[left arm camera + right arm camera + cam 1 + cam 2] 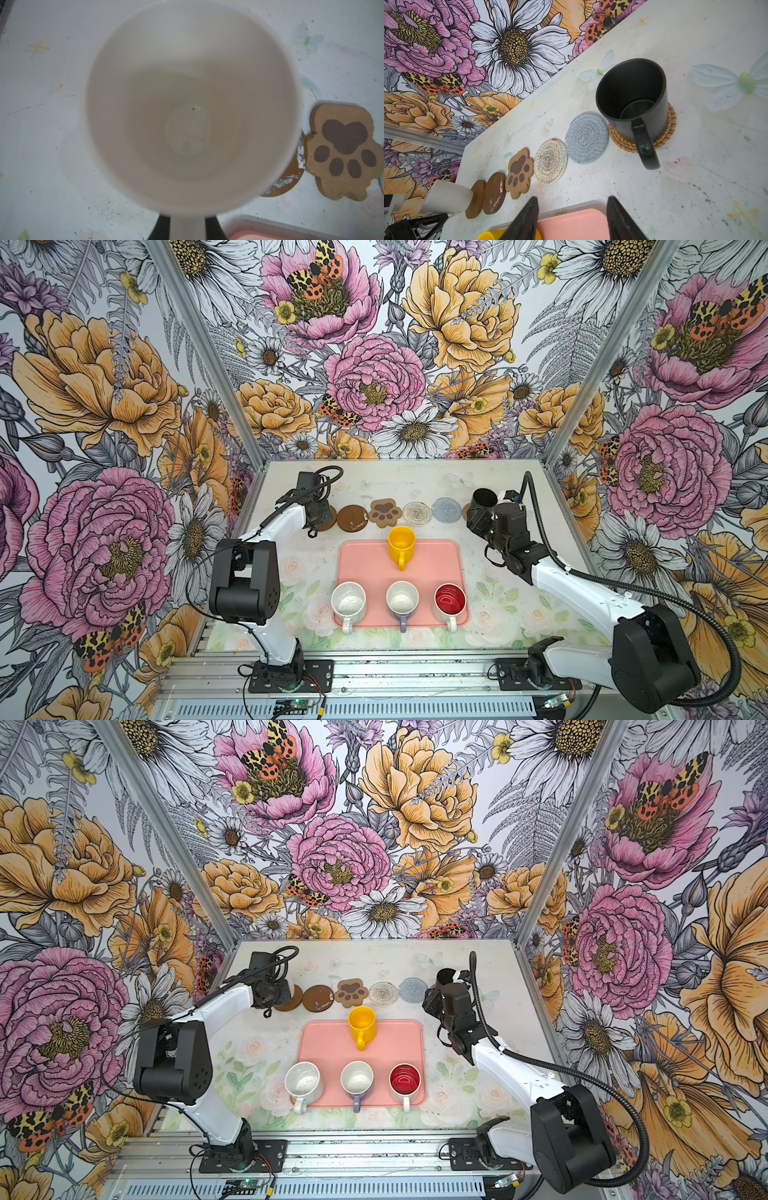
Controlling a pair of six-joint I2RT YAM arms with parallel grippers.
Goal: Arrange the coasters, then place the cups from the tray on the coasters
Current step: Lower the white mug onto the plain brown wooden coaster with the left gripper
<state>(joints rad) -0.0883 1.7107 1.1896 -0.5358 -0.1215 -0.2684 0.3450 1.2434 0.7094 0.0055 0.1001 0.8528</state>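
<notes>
The left gripper (188,228) is clamped on the handle of the white mug (191,116), which is glossy and empty with a few dark specks in its bottom. It holds the mug at the far left end of the coaster row over the leftmost dark brown disc (476,198), though I cannot tell whether the base touches that disc. Rightward lie the scuffed brown disc (352,517), paw coaster (385,512), cream patterned disc (417,513) and pale blue woven disc (445,509), then the rattan disc (623,141) bearing the upright black mug (631,97). The right gripper (572,218) hangs beside it with its jaws apart and nothing between them, and the yellow mug (402,545) stands on the pink tray (365,568).
</notes>
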